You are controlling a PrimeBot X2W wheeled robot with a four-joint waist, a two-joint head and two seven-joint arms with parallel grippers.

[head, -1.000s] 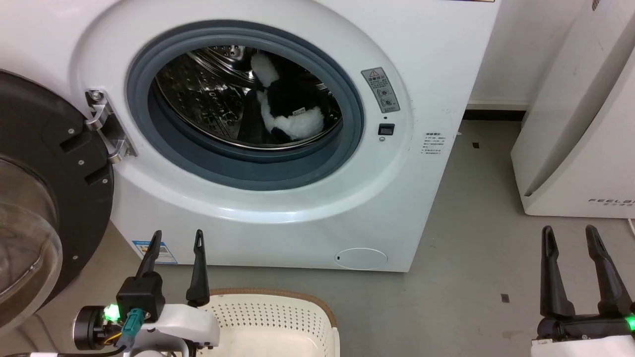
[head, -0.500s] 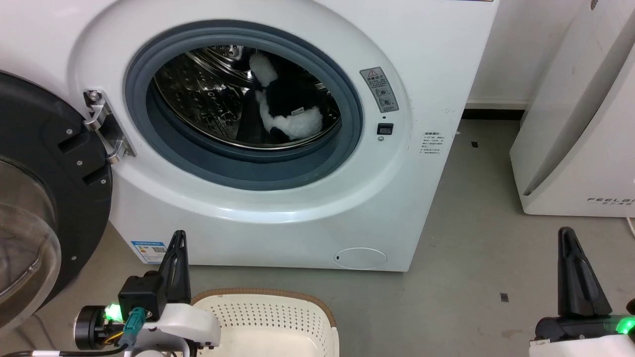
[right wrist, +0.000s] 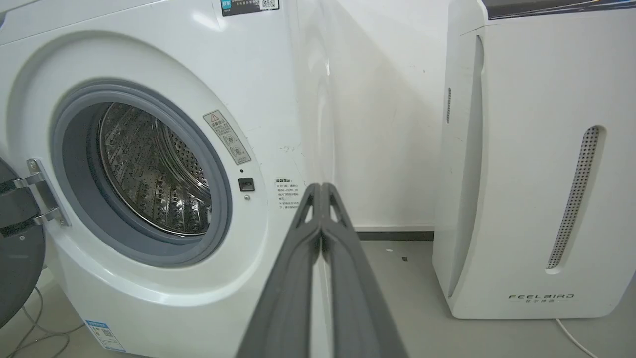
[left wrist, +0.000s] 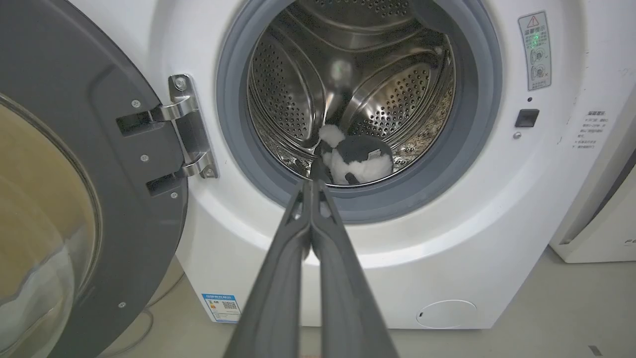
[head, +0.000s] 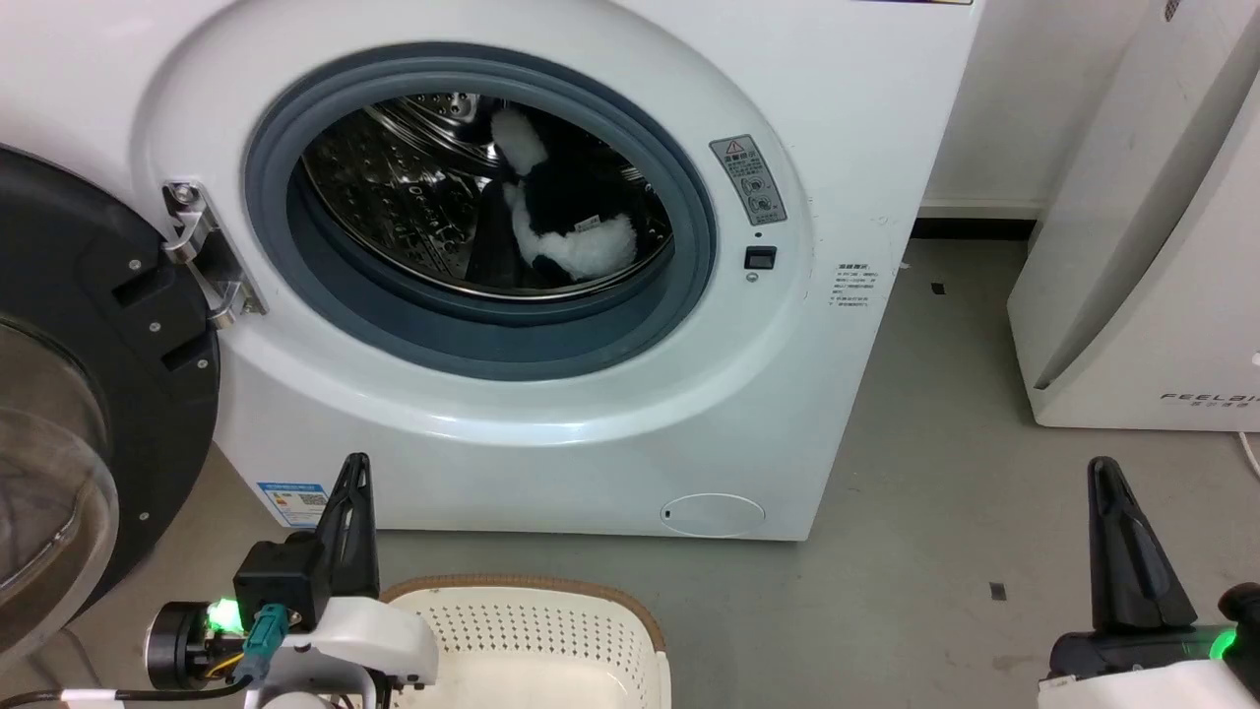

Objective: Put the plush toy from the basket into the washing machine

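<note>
plush toy (head: 579, 246) inside washing machine (head: 551, 463) | left claw (head: 355, 463) pressed together, empty | right claw (head: 1102, 468) pressed together, empty

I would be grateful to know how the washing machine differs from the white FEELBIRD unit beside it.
The washing machine has a round opening ringed by a grey seal; the FEELBIRD unit has a slanted front with a perforated slot. The washing machine's dark door hangs open, with the plush toy lying in its drum; the FEELBIRD unit is closed. Both are white and stand on the grey floor.
</note>
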